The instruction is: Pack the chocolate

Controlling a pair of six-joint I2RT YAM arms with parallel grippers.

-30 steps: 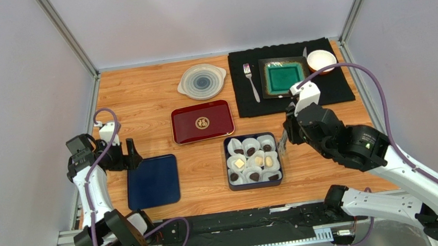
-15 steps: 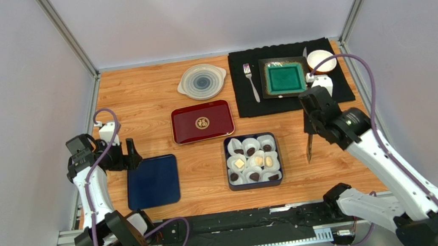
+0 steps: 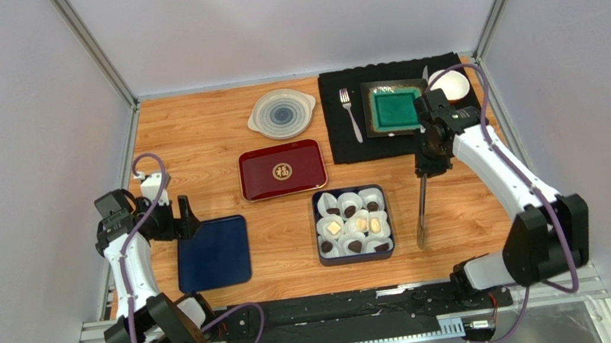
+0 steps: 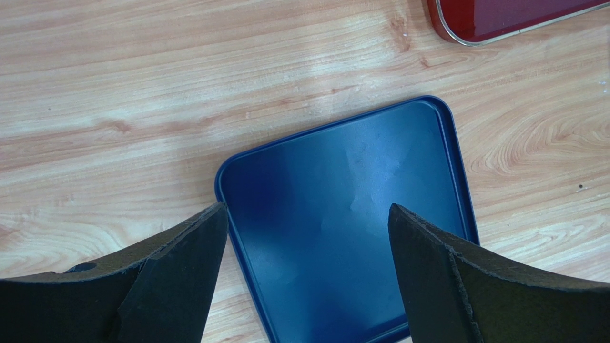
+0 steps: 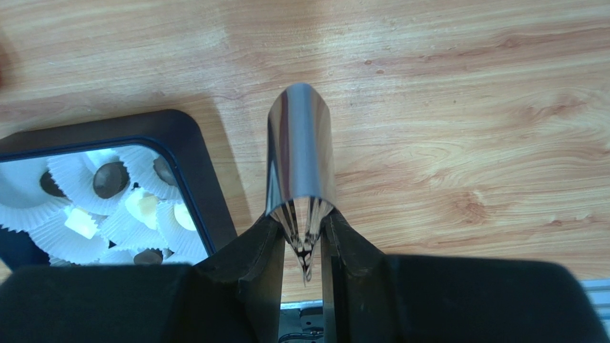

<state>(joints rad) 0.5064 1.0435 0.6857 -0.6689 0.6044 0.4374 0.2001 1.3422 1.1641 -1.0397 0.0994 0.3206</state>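
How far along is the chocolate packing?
Done: chocolates sit in paper cups in the box. In hand: right end effector grips tongs, hanging right of the box. Left to do: blue lid lies off the box, below the open left end effector; probably goes on next.

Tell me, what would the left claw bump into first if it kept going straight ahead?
Probably the flat blue tray: the open left claw points right at it, with nothing seen in between, though depth is unclear.

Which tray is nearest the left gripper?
The dark blue tray, lying right at the open left gripper; the red tray sits farther off.
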